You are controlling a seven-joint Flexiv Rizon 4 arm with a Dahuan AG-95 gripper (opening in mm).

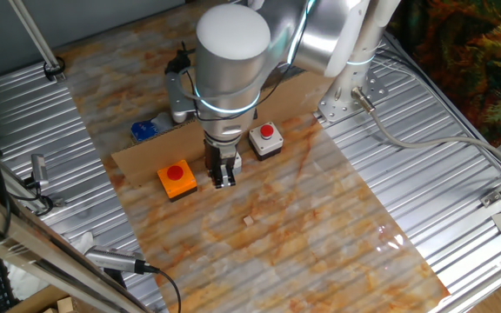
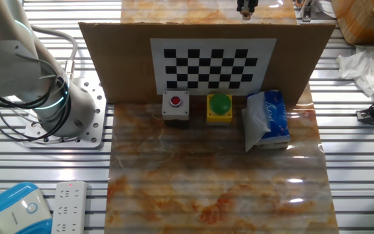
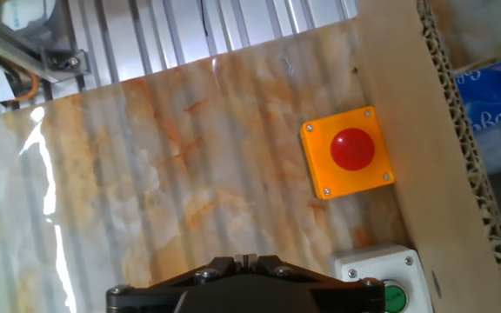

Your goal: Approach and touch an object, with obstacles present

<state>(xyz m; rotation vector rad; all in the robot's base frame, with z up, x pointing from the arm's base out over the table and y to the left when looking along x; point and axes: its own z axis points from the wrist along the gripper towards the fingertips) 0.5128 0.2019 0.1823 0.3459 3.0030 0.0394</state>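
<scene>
Surface (image 1: 320, 226): marbled orange-and-cream sheet, glossy, faintly ribbed, with glare spots. Flanking ribbed silver metal panels (image 1: 442, 113): dull sheen, grooved. Long plain brown cardboard strip (image 2: 119, 65): matt paper board; corrugated fluting exposed along its cut edge in hand view. Black-and-white checkerboard paper sheet (image 2: 211, 65): flat, matt. Orange square plastic button box (image 3: 348, 153): smooth, with glossy red dome. Blue-and-white crinkled plastic tissue pack (image 2: 268, 119): shiny film. White-and-silver robot arm casing (image 1: 233, 52): smooth satin finish. Black end effector (image 1: 223, 176): matt.
</scene>
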